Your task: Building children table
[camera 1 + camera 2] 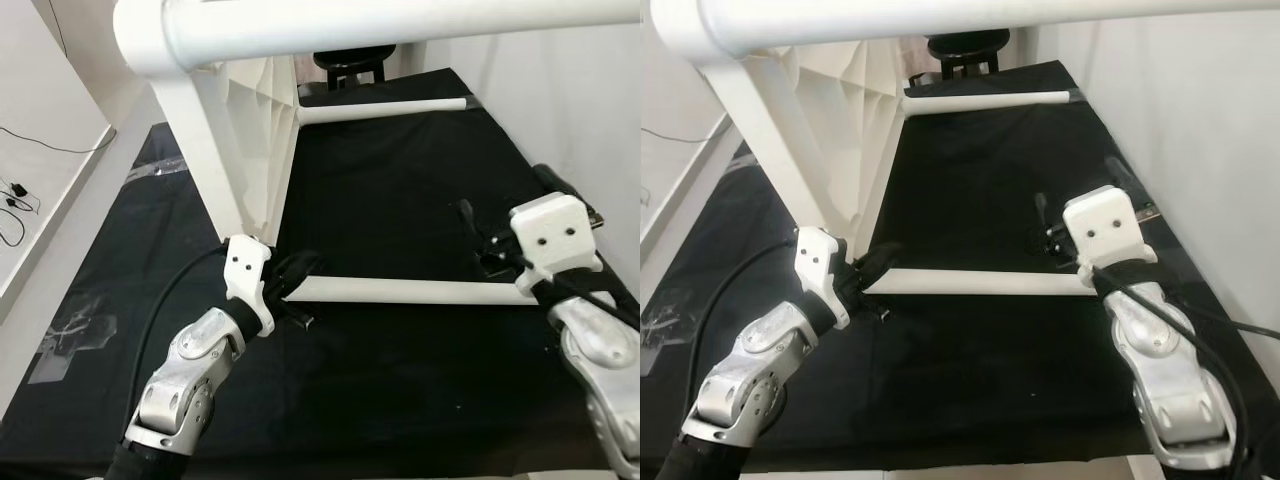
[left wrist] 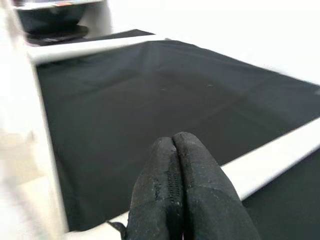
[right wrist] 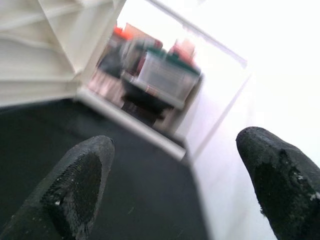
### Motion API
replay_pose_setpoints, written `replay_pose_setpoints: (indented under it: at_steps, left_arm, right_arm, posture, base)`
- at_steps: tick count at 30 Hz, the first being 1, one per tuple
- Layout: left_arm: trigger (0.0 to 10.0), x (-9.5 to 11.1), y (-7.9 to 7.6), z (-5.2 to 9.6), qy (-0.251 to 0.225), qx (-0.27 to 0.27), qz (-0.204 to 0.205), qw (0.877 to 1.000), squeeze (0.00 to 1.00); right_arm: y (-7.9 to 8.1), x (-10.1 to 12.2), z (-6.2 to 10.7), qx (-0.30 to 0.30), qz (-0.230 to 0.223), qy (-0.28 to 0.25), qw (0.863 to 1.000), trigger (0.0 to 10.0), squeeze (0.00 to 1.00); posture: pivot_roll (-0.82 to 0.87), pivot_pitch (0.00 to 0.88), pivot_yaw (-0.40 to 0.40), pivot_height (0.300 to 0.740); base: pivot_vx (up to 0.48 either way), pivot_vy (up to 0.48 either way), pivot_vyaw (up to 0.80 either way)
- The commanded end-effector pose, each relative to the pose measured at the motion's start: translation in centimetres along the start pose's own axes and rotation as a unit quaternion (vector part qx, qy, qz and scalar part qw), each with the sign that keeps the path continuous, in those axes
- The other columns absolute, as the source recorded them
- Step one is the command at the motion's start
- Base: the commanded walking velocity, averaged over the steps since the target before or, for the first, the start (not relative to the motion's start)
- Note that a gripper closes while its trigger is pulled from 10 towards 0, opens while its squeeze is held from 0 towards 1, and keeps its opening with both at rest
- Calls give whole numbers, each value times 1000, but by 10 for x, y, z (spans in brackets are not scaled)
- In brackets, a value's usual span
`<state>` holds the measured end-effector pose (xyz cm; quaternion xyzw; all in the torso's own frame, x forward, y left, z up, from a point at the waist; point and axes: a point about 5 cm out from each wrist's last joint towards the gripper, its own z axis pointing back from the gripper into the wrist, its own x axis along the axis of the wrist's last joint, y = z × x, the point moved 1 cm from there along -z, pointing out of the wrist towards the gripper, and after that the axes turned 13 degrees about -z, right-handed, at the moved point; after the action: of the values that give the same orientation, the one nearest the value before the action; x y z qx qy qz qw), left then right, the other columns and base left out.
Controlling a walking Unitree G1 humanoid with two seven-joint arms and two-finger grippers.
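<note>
Simply a white ribbed table [image 1: 255,130]

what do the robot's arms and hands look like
Both arms are silver metal with rounded joints and black cables. Each wrist carries a white boxy housing. The left hand and right hand each have two long black fingers with textured pads.

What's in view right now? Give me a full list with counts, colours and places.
Table top: one, white ribbed underside, standing on edge at the far left of the cloth.
Upper leg: one, white tube, running across the top of the view.
Near leg: one, white, lying on the cloth between the grippers.
Far leg: one, white, lying at the far end.
Cloth: one, black, over the work table.
Cables: black, left wall.
Left gripper: shut, at the near leg's left end.
Right gripper: open, by its right end.
</note>
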<state>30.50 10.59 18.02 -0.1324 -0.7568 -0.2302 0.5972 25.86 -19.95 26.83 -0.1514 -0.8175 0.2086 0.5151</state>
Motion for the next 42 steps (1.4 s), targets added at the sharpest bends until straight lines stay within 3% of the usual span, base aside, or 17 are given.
replay_pose_setpoints:
  at_steps: [1,2,4,6,8,9,12,16,17,18,23,24,36,40,42]
  left_arm:
    - [0,-9,7,5,15,22,-4,1000,0]
    - [0,-9,7,5,15,22,-4,1000,0]
    - [0,-15,11,7,26,37,-10,999,0]
    - [0,-15,11,7,26,37,-10,999,0]
    - [0,-21,19,9,36,59,-14,998,0]
    - [0,-21,19,9,36,59,-14,998,0]
    - [0,-28,28,8,50,80,-18,995,0]
    - [0,-29,31,7,55,87,-19,995,0]
    - [510,-30,32,6,55,89,-20,994,0]
    - [10000,-31,32,6,56,92,-20,994,0]
    - [10000,-32,33,5,57,100,-15,993,0]
    - [10000,-34,34,5,58,112,-2,992,0]
    - [10000,-36,32,4,60,120,23,991,0]
    - [10000,-37,29,4,64,118,34,990,0]
    - [10000,-40,18,-1,79,96,43,991,0]
  right_arm:
    - [3,11,3,5,19,-29,999,10000,0]
    - [3,11,3,5,19,-29,999,10000,0]
    - [-5,25,5,-10,69,-60,996,10000,0]
    - [-5,25,5,-10,69,-60,996,10000,0]
    - [-16,46,3,-19,117,-101,988,10000,0]
    - [-16,46,3,-19,117,-101,988,10000,0]
    - [-28,69,0,-30,198,-146,969,10000,0]
    - [-35,79,-3,-34,239,-162,957,10000,0]
    - [-38,83,-4,-37,253,-167,952,10000,0]
    - [-40,86,-6,-39,267,-174,947,10000,0]
    - [-42,93,-14,-31,289,-187,938,10000,0]
    - [-36,94,-23,0,294,-190,937,10000,0]
    - [-27,90,-48,55,297,-179,936,10000,0]
    - [-28,89,-63,64,302,-172,935,10000,0]
    - [-27,86,-80,82,306,-154,936,10000,0]
  posture:
    - [-153,113,139,740]
    - [-153,113,139,740]
    - [-165,103,156,740]
    - [-165,103,156,740]
    - [-179,87,177,740]
    - [-179,87,177,740]
    - [-194,69,202,740]
    - [-197,63,207,740]
    - [-197,60,207,740]
    - [-198,56,205,740]
    - [-201,52,193,740]
    - [-205,56,184,740]
    - [-198,75,155,740]
    - [-202,87,137,740]
    - [-202,91,125,740]
  base:
    - [0,0,0]
    - [0,0,0]
    - [0,0,0]
    - [0,0,0]
    - [0,0,0]
    - [0,0,0]
    - [0,0,0]
    - [0,0,0]
    - [0,0,0]
    - [0,0,0]
    - [0,0,0]
    - [0,0,0]
    - [0,0,0]
    - [0,0,0]
    - [0,0,0]
